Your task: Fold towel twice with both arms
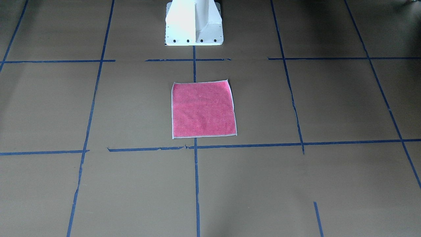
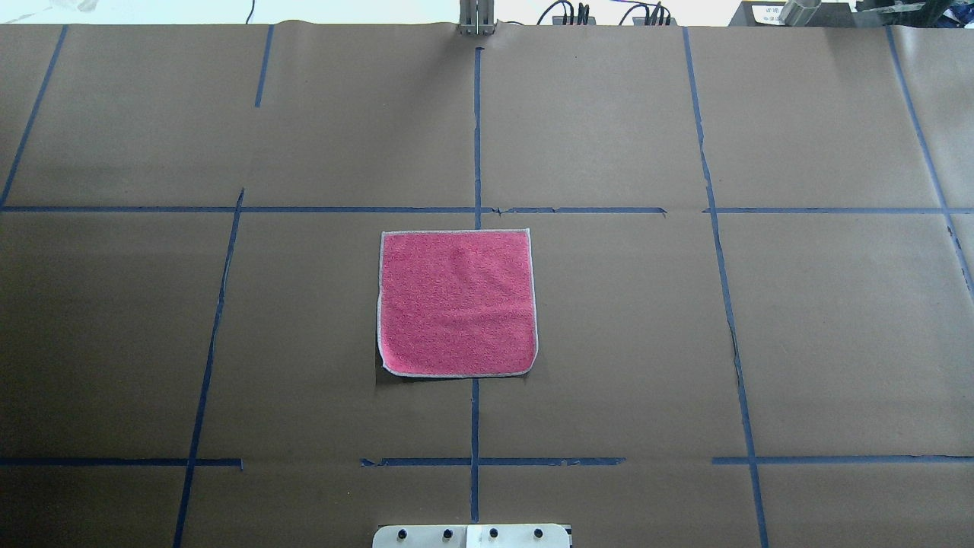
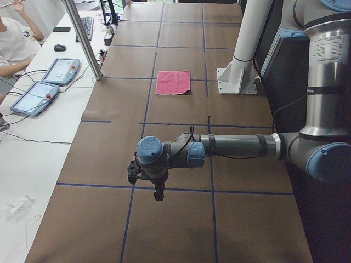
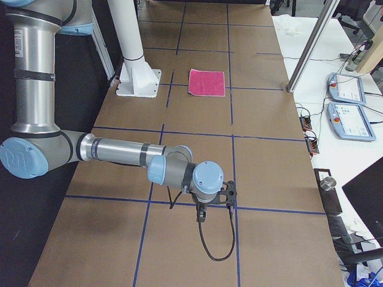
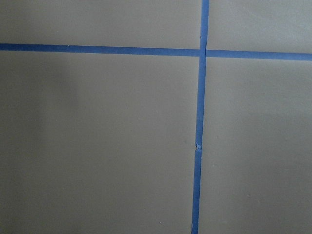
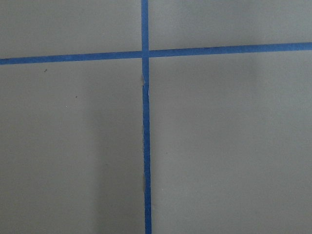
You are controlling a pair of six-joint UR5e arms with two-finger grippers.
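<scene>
Overhead exterior: terry towel (image 2: 456,303) (seemingly square)

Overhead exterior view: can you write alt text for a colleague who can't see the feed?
A small square bright pink terry towel with pale stitched edging lies spread open, unfolded, pink face up, at the middle of a brown paper-covered table. Blue tape lines mark a grid on it, and a white bolted base plate shows at the bottom edge.
</scene>
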